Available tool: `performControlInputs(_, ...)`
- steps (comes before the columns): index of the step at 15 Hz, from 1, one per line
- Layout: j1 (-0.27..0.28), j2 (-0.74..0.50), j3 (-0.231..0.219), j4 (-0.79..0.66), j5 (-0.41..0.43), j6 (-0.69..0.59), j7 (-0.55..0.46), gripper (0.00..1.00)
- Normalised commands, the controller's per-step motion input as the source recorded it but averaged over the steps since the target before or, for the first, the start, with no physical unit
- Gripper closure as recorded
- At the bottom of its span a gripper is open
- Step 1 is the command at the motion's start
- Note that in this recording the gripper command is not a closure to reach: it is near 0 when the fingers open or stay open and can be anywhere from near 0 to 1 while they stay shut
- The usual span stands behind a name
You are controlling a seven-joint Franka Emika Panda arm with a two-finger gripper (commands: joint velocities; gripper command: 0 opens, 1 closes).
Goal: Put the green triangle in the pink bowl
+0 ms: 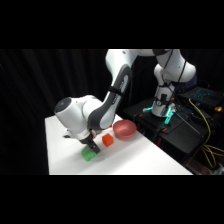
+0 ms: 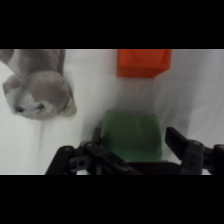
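The fingers stand apart on either side of the green triangle, one dark finger at each flank. In the wrist view, a strip of white table shows between the right finger and the block, so they are released rather than clamped on it. In the side view the gripper reaches down to the same block, which sits on the table near its front edge.

Counting outward from there: one green triangle, resting flat on the table. One orange-red cube lies just beyond it, close but apart; in the wrist view it sits directly past the block's far side. One pink bowl stands further back, beside the cube, toward the table's far right edge, well apart from the green triangle. One grey plush toy shows only in the wrist view, off to the left of the block and not touching it.

Beyond the table's right side, dark equipment with yellow cables stands by the arm's base.
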Motion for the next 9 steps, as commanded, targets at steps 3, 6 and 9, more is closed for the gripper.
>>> performControlInputs(3,-0.096,0.2,0.089,0.37,0.081,-0.25,-0.26,0.0)
performControlInputs(6,-0.101,0.15,0.082,0.35,0.08,-0.23,-0.25,0.0)
performControlInputs(9,-0.093,0.09,0.074,0.25,0.065,-0.17,-0.24,1.0)
